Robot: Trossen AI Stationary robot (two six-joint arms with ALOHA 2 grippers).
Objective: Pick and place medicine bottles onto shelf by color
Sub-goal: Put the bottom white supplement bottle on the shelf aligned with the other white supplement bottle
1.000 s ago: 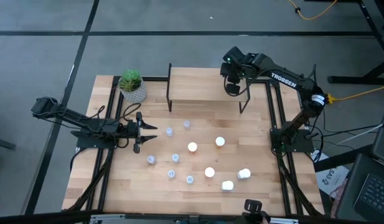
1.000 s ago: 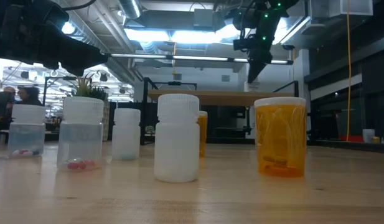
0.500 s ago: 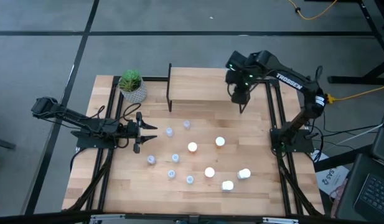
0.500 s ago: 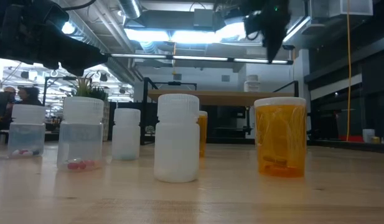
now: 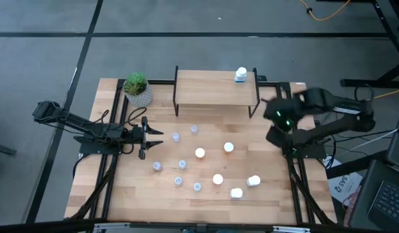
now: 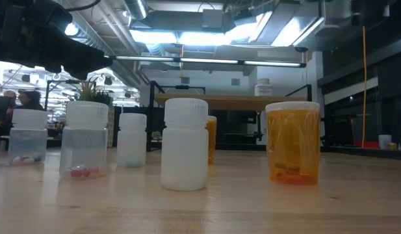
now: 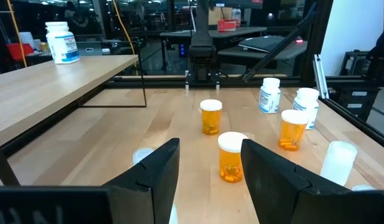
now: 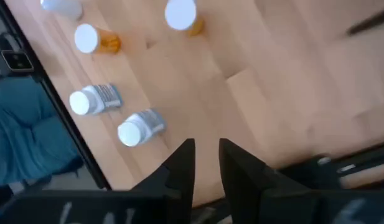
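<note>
From above, I see one white bottle point(image 5: 240, 75) standing upright near the right end of the shelf point(image 5: 212, 90), while the remaining bottles are scattered over the table point(image 5: 186, 194) in front of it. The right gripper point(image 5: 281, 120) hangs just off the shelf's right front corner, above the table's right side; its wrist view shows the fingers point(image 8: 182, 163) drawn near one another with a narrow gap and nothing pinched between them. The nearest unsorted items to it are the orange bottle point(image 5: 228, 147) toward the table's middle and the two white bottles point(image 5: 253, 180) standing near the front, which the left wrist view shows upright on their bases. I judge the right arm nearer to these than the left. The left gripper point(image 5: 149, 134) waits at the table's left side, jaws spread and empty, pointing across the table; the small pale bottles point(image 5: 176, 137) lie just ahead of it, so those fall to the left arm.
</note>
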